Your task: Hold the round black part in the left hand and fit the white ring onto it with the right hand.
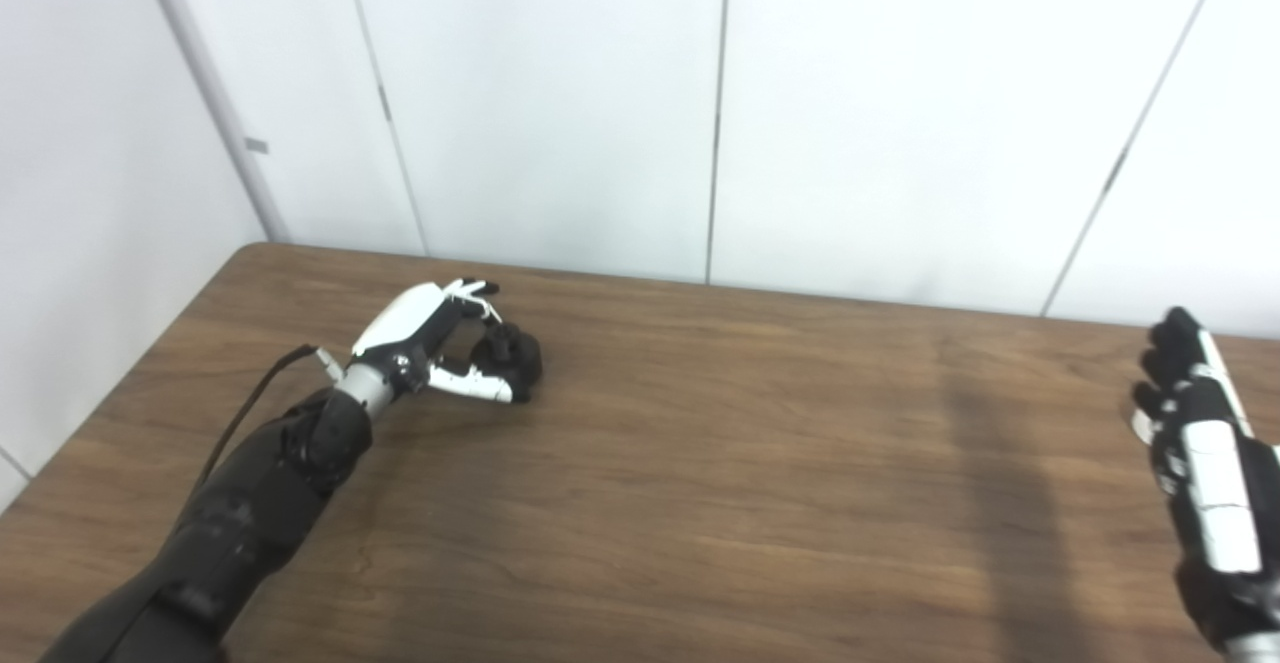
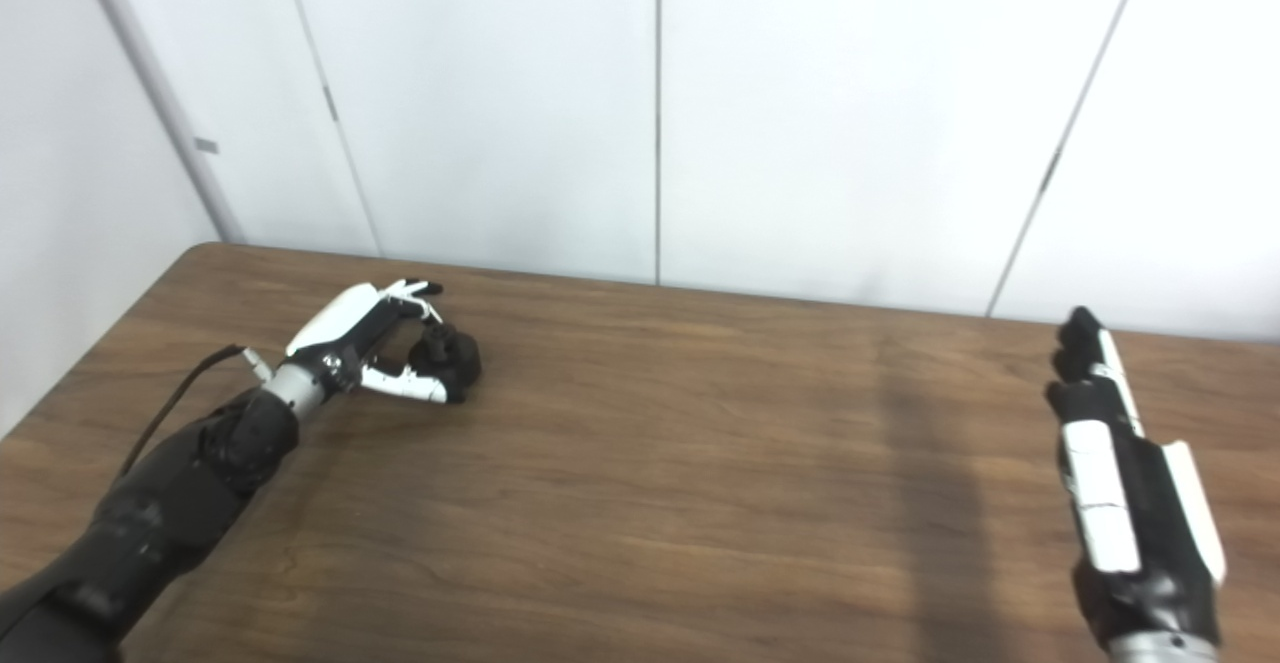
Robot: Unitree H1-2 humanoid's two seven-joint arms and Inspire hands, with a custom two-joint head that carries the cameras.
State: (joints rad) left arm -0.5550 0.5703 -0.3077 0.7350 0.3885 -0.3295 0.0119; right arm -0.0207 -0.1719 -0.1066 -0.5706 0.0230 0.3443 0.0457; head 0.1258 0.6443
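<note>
Black round part (image 1: 512, 353) pinched low against brown wooden bench (image 1: 700, 463) by left robot hand (image 1: 440, 338) — could slip; right robot hand (image 2: 1120, 463) spread, empty — white ring unseen.

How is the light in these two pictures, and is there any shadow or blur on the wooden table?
Left eye view: the white wall panels are overexposed; a broad dark shadow band crosses the brown wooden table at right. Right eye view: the same band, and the round black part at the left hand is soft, detail lost; the right hand is sharper.
</note>
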